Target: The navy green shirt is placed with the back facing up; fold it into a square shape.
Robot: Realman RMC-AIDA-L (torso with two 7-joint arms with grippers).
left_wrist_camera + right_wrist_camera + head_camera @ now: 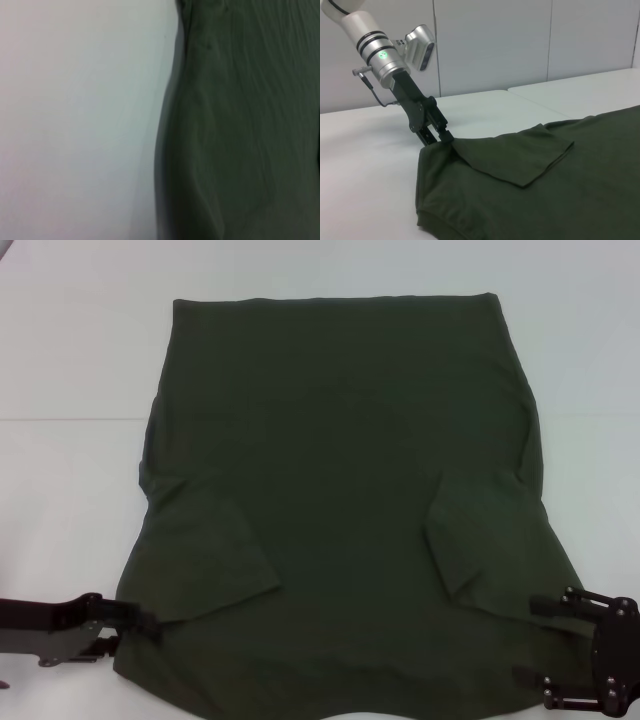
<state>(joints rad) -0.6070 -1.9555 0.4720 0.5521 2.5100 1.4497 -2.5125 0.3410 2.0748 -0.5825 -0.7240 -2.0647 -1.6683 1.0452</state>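
The navy green shirt (340,490) lies back-up on the white surface (70,360), sleeves folded in, the left hand (445,136) just starting to close at its near corner and the right hand (560,640) of unreadable grip, so both should lift evenly.

A plain white tabletop (70,360) filled the scene, with a faint seam (60,419) running across it. Behind it stood a pale panelled wall (490,45), its vertical joints visible, under soft, even light.
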